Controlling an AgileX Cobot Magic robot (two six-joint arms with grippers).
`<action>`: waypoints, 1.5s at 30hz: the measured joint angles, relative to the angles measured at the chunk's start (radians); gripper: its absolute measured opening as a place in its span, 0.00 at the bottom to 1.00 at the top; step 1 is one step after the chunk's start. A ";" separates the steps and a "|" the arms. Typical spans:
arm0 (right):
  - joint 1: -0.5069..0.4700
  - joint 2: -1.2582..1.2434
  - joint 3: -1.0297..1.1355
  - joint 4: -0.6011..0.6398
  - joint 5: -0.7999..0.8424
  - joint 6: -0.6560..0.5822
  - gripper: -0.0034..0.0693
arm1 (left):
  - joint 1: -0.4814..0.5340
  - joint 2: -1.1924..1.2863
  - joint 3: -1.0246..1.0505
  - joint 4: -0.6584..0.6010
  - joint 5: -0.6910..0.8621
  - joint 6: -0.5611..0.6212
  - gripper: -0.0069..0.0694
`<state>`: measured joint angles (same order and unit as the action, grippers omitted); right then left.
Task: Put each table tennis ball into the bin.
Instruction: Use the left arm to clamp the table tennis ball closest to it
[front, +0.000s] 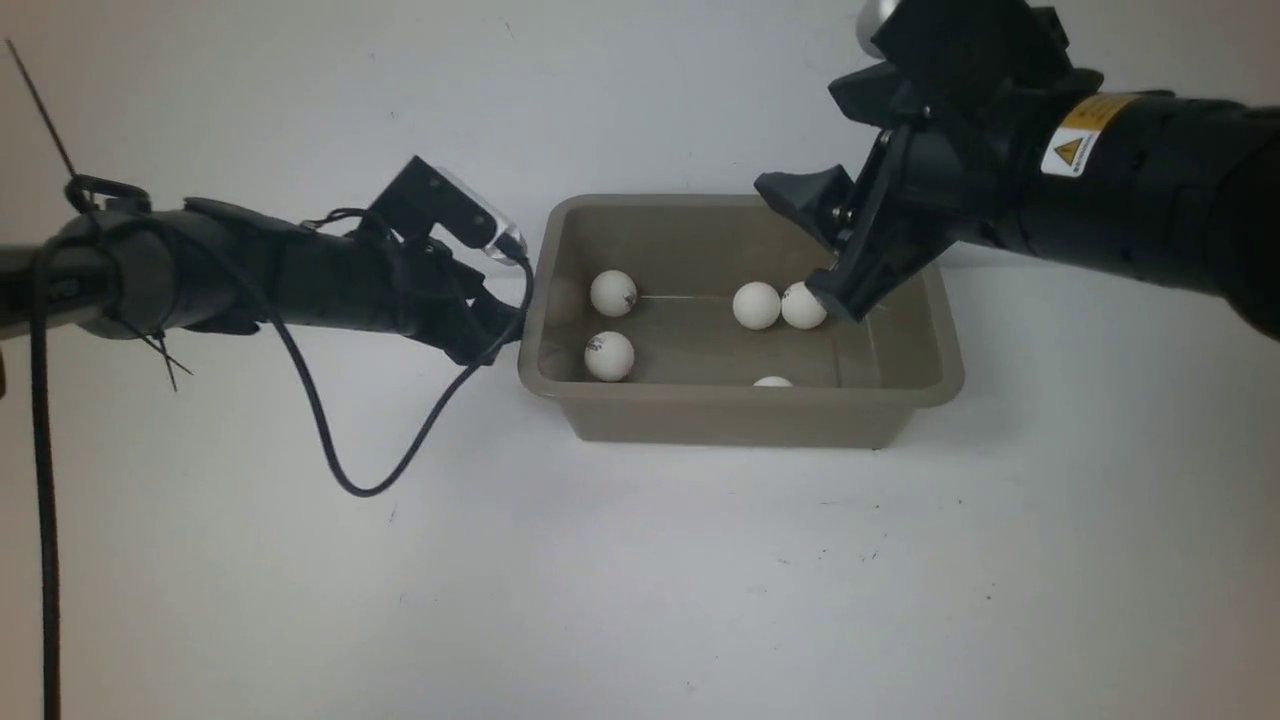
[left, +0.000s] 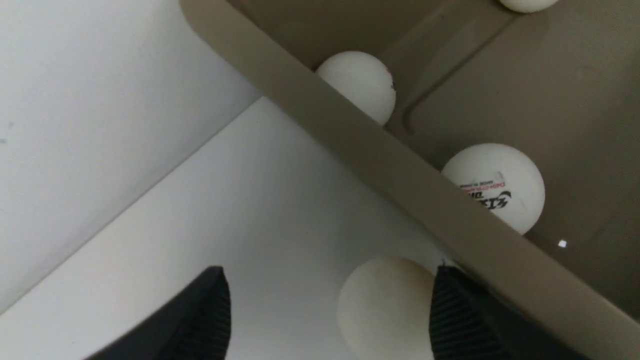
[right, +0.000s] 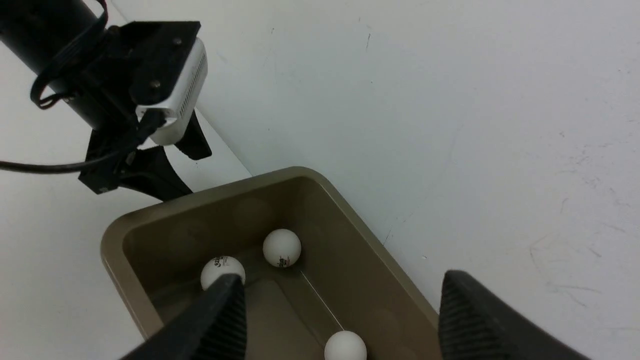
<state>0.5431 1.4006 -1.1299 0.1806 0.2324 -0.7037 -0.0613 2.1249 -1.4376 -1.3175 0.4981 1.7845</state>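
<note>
The taupe bin (front: 700, 397) stands in the middle of the table with several table tennis balls inside, among them one at the left (front: 612, 293) and a pair side by side (front: 756, 305). My left gripper (front: 497, 330) is low on the table against the bin's left wall. In the left wrist view the left gripper (left: 327, 280) is open around another ball (left: 387, 305) that lies outside the bin's rim (left: 380, 165), next to one finger. My right gripper (front: 795, 237) hangs open and empty over the bin's right part; the right wrist view shows balls below it (right: 282, 247).
A black cable (front: 330, 440) loops from the left arm down onto the table in front of the bin's left side. The white back wall meets the table just behind the bin. The left arm's wrist camera (right: 175, 105) sits by the bin's far corner.
</note>
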 joint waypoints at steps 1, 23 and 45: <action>0.000 0.000 0.000 0.000 0.003 0.000 0.70 | -0.010 0.004 0.000 -0.003 -0.015 -0.001 0.73; 0.000 0.000 0.000 -0.002 0.018 0.000 0.70 | -0.050 0.030 0.000 -0.057 -0.032 -0.010 0.73; 0.000 0.000 0.000 -0.001 0.022 0.000 0.70 | -0.096 0.030 0.000 -0.017 -0.056 -0.011 0.73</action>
<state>0.5431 1.4006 -1.1299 0.1796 0.2543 -0.7037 -0.1575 2.1549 -1.4376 -1.3350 0.4420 1.7737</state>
